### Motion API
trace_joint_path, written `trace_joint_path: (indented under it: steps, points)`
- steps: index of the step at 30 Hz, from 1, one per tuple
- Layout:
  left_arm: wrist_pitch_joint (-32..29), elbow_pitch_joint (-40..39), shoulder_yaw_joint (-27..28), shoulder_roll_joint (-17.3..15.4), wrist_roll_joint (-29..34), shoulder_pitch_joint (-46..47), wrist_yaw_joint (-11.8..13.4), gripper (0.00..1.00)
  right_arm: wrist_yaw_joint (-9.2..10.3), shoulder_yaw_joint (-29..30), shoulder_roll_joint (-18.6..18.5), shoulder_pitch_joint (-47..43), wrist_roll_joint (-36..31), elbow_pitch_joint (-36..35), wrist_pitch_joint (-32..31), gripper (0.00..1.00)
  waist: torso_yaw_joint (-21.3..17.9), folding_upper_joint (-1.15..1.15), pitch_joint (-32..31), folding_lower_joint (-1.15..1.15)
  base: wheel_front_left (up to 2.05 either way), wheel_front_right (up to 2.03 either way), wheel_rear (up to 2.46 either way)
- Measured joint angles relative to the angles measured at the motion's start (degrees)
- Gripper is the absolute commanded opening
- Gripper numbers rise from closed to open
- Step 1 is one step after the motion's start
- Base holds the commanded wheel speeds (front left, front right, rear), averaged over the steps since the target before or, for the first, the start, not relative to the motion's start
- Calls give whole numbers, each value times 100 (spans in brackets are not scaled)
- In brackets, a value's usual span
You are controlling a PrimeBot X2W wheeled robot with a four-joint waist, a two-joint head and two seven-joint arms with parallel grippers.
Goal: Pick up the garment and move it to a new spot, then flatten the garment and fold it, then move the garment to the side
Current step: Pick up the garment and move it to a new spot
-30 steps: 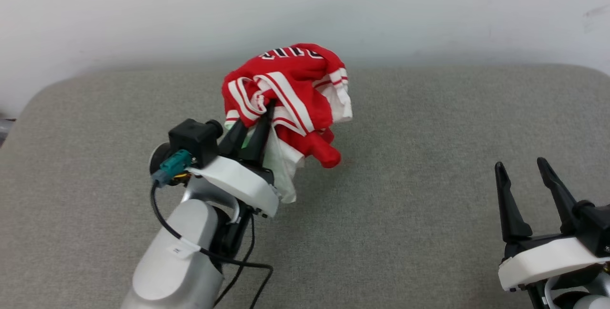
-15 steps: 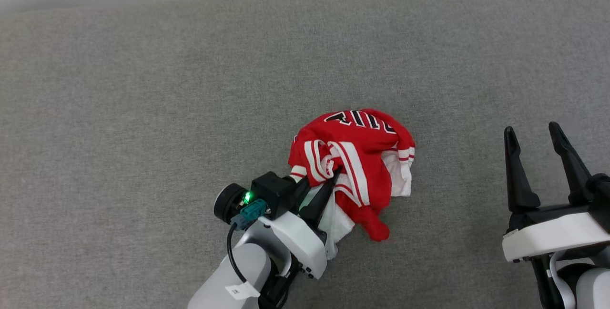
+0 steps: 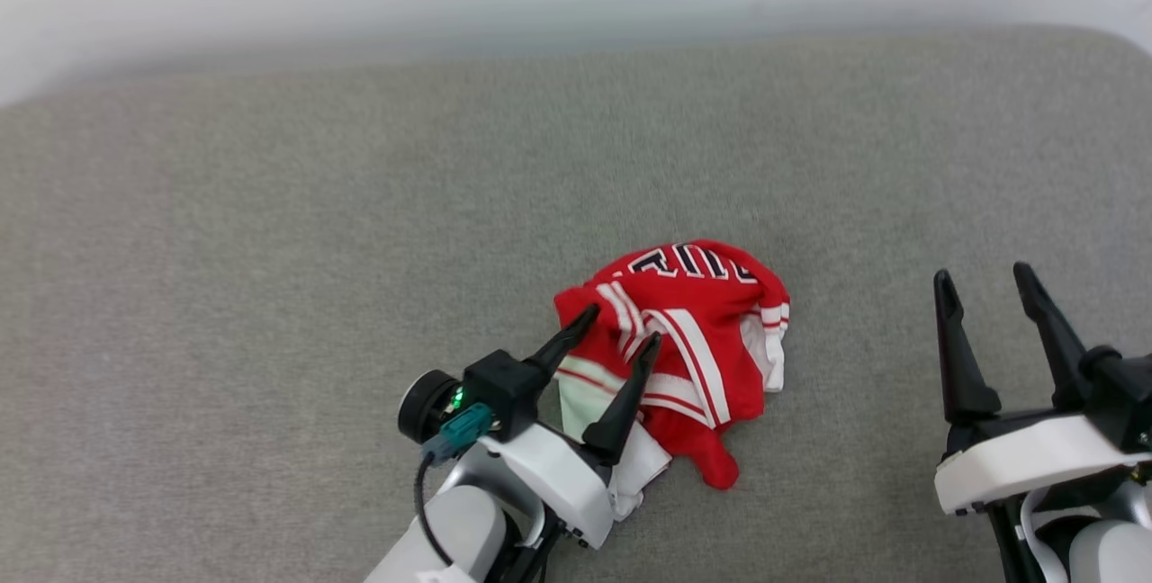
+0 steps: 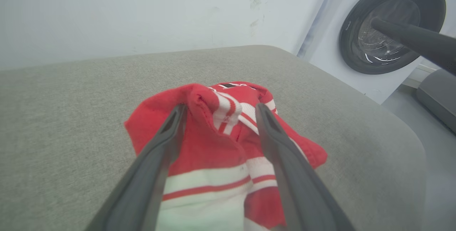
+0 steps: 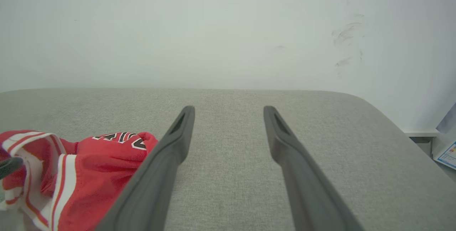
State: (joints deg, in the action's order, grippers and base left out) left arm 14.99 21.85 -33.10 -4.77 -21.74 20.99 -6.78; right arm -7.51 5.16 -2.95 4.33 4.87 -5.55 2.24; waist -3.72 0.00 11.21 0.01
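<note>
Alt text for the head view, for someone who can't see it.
A crumpled red-and-white garment lies on a grey padded surface, the left gripper open with fingers spread over its near edge. The right gripper is open too, off to the right, clear of it.

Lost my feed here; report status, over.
Left gripper open, astride garment. Right gripper open, apart from it. Garment crumpled on grey cushion. No obstruction seen.

- the garment (image 3: 693,331) is a crumpled red-and-white heap on the grey padded surface (image 3: 270,250), a bit right of centre, toward the near edge
- left gripper (image 3: 623,324): fingers spread, tips over the heap's left side
- right gripper (image 3: 982,273): also spread, by the right edge, well apart
</note>
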Motion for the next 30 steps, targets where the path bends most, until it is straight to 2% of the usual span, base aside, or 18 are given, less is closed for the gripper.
trace_joint_path:
  steps: [8, 20, 30]
  points:
    - [8, -434, 764, -98, 78, -486, 307, 100, 0, -21, -1, -319, 25, 123, -102, 100, 155, 0, -692, -1, 0, 0, 0]
    - [7, -959, 2118, -555, 209, -1379, 783, 100, 0, -54, 0, -686, 107, 77, -224, 100, 302, 0, -1246, -2, 0, 0, 0]
    - [8, -1201, 2429, -768, 285, -1985, 827, 100, 0, -98, 0, -888, 174, 89, -236, 100, 347, 0, -1400, -1, 0, 0, 0]
